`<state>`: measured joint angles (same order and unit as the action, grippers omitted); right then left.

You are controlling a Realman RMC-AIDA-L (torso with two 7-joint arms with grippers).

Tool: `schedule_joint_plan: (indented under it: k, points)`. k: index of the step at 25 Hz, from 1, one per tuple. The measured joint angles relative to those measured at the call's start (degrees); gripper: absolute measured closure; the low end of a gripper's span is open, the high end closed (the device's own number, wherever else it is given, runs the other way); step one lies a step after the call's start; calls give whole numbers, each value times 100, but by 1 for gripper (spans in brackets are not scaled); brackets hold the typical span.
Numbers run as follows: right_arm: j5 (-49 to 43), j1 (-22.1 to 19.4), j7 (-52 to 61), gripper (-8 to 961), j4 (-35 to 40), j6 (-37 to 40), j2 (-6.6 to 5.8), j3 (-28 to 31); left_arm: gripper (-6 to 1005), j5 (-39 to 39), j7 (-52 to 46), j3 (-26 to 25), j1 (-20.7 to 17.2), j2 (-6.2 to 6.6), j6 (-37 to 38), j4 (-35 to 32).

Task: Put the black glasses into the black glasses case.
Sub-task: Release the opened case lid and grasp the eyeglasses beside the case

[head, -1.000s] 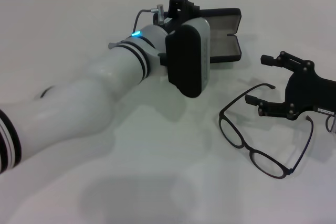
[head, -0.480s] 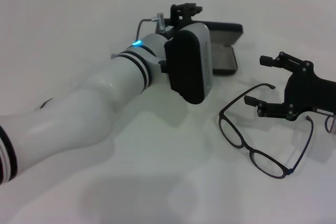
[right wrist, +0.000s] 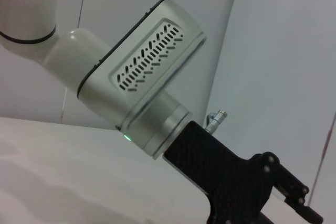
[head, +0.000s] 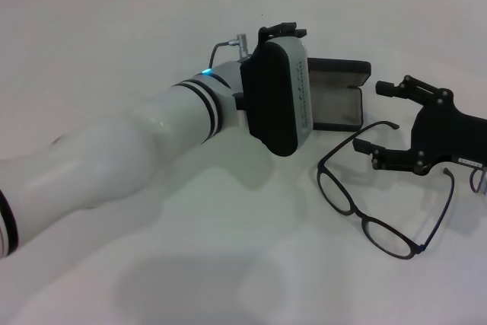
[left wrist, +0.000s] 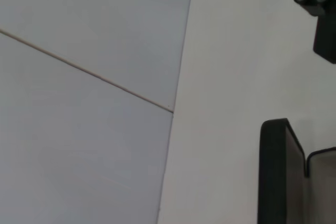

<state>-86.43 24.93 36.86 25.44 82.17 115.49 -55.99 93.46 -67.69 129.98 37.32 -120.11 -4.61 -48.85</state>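
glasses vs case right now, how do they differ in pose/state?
The thin black wire-frame glasses lie unfolded on the white table, temples spread, right beside the right gripper. The oblong black hard-shell glasses case sits farther back, lid open, grey lining showing, partly hidden behind the left arm's wrist. The glasses are see-through wire; the case is solid. Both are black and rest on the table.

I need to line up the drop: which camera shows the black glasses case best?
The head view: the black glasses case lies open on the table, partly hidden behind the left gripper. The left wrist view catches only one end of it. The right wrist view shows none of it.
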Motion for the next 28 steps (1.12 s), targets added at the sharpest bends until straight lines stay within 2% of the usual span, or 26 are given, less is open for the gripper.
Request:
schedule_joint_plan:
  k: [11, 20, 24, 28]
  points:
    - [17, -20, 13, 65, -14, -47, -9, 27, 438, 61, 30, -414, 32, 7, 906, -199]
    - [30, -1, 16, 65, -14, -139, -8, 27, 438, 62, -273, -1610, -22, 8, 2594, -405]
    - [34, 15, 22, 65, -13, -152, -12, 27, 438, -28, -451, -2331, -40, 12, 3727, -449]
    - [36, 38, 24, 66, -2, -158, -3, 26, 437, -904, -359, -3277, -58, 12, 4973, -276]
